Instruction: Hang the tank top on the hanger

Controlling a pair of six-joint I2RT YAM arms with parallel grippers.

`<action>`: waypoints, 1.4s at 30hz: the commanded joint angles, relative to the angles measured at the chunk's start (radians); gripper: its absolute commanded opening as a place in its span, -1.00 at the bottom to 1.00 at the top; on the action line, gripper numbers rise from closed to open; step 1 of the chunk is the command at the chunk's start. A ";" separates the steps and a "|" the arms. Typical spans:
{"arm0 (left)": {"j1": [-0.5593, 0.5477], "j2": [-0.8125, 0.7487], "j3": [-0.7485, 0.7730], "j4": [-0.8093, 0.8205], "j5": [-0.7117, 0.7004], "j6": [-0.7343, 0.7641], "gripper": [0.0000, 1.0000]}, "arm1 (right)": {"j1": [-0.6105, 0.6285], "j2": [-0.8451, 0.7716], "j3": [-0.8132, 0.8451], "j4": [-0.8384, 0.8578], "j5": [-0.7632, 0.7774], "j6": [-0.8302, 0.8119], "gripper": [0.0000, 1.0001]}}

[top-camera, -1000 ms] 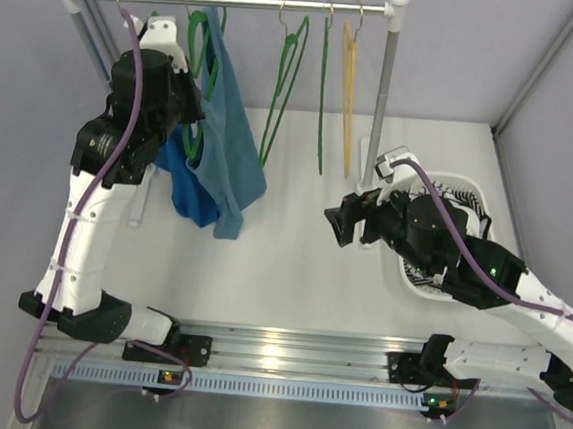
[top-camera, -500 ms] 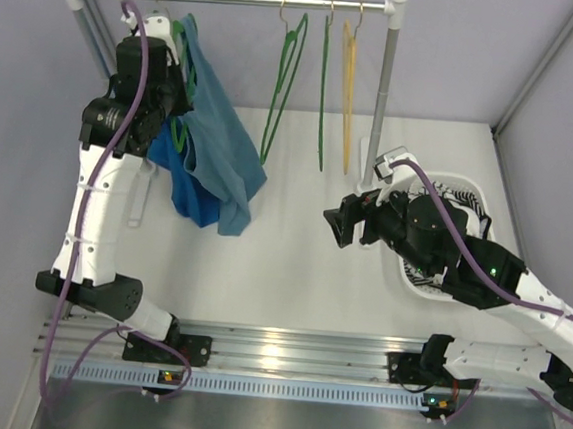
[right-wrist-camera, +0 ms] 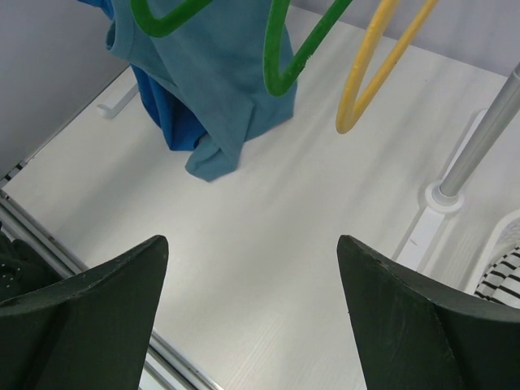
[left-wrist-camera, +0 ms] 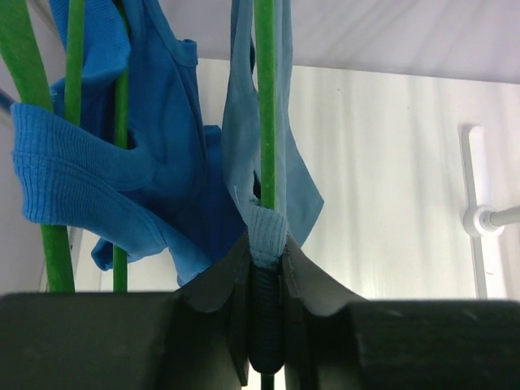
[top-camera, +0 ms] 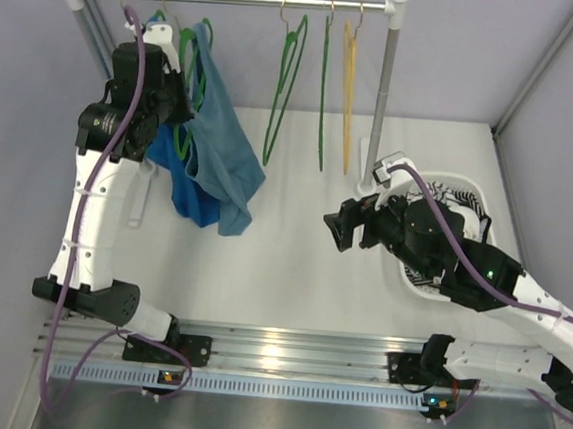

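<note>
The teal-blue tank top (top-camera: pixel 227 159) hangs from a dark-green hanger (top-camera: pixel 194 54) at the left end of the rail, its hook at the rail. My left gripper (top-camera: pixel 174 96) is high up beside it. In the left wrist view the gripper (left-wrist-camera: pixel 266 253) is shut on a ribbed teal strap of the tank top (left-wrist-camera: pixel 267 231), with the hanger's green rod (left-wrist-camera: pixel 265 97) running up from between the jaws. My right gripper (top-camera: pixel 337 229) is open and empty over the mid table; in its wrist view (right-wrist-camera: pixel 252 244) the tank top (right-wrist-camera: pixel 213 89) hangs far ahead.
A royal-blue garment (top-camera: pixel 182 193) hangs on other green hangers behind the tank top. Two spare green hangers (top-camera: pixel 282 94) and a yellow hanger (top-camera: pixel 347 99) hang on the rail (top-camera: pixel 265 3). The rack post (top-camera: pixel 380 102) stands beside a white basket (top-camera: pixel 477 196) holding striped cloth (top-camera: pixel 456 201).
My left arm has lowered and swung back toward the rail with the hanger and tank top; the hook has come down from above the rail onto it. The right arm barely shifted.
</note>
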 commanded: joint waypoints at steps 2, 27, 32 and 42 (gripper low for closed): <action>0.002 -0.073 -0.007 0.010 0.054 0.010 -0.41 | -0.001 -0.025 -0.009 0.054 -0.013 0.013 0.70; -0.007 -0.475 -0.424 0.228 0.525 -0.182 0.06 | -0.001 -0.051 -0.122 0.094 0.039 0.064 0.99; -0.008 -0.599 -0.628 0.260 0.545 -0.210 0.04 | -0.001 -0.071 -0.170 0.112 0.056 0.088 1.00; -0.008 -0.819 -1.119 0.367 0.611 -0.288 0.03 | -0.001 -0.143 -0.371 0.125 0.130 0.258 0.99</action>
